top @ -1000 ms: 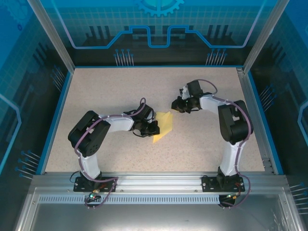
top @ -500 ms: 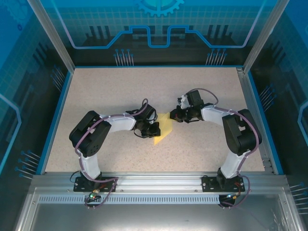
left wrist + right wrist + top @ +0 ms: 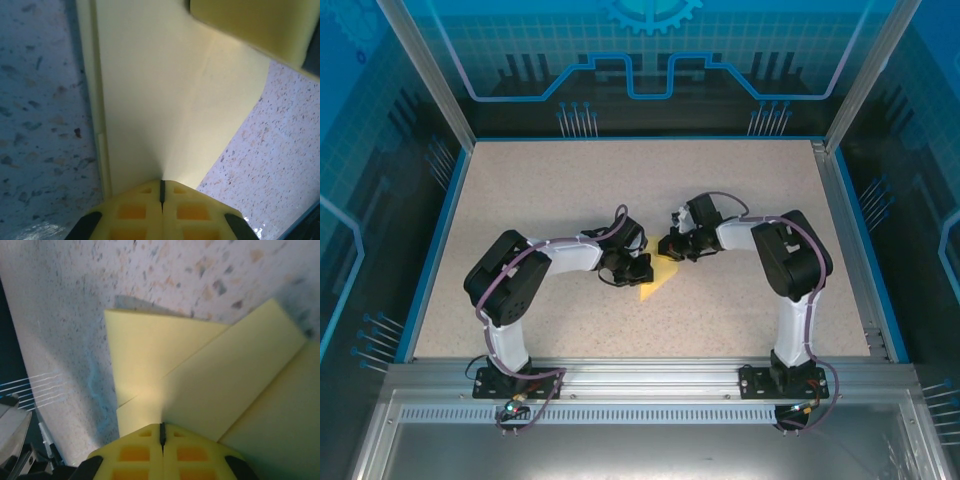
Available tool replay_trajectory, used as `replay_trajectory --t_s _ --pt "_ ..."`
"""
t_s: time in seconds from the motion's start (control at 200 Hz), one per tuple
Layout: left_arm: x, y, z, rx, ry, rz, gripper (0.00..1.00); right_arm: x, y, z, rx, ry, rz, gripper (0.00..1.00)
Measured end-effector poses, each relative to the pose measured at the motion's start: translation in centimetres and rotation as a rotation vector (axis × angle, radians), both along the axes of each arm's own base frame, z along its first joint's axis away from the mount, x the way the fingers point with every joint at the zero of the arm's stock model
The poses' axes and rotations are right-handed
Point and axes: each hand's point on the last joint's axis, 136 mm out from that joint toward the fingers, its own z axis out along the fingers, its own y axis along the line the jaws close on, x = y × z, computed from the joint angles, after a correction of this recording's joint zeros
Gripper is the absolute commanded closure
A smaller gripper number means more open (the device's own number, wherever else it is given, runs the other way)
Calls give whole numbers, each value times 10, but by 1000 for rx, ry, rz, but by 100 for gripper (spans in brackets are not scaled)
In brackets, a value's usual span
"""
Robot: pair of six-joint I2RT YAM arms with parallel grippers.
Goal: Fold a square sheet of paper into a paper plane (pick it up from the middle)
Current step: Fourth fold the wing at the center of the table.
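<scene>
The partly folded yellow paper [image 3: 656, 282] is at the middle of the worktop [image 3: 570, 190], between 2 claws. The left claw [image 3: 638, 268] is pinched shut on it. So is the right claw [image 3: 670, 248]. I think both should grip tight and move slowly, so the fold comes out straight.

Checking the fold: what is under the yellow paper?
The speckled table shows on both sides of the paper. Anything directly beneath is covered by the sheet, and the left gripper hides part of its left edge.

Speckled beige table [image 3: 540, 190]; blue-patterned enclosure walls [image 3: 650, 60].
</scene>
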Motion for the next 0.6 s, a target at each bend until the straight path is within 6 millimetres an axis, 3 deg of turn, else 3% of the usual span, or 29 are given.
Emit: replay_trajectory --t_s 0.6 --pt "2 -1 -1 -10 -17 1 95 56 -38 2 -61 -36 -89 93"
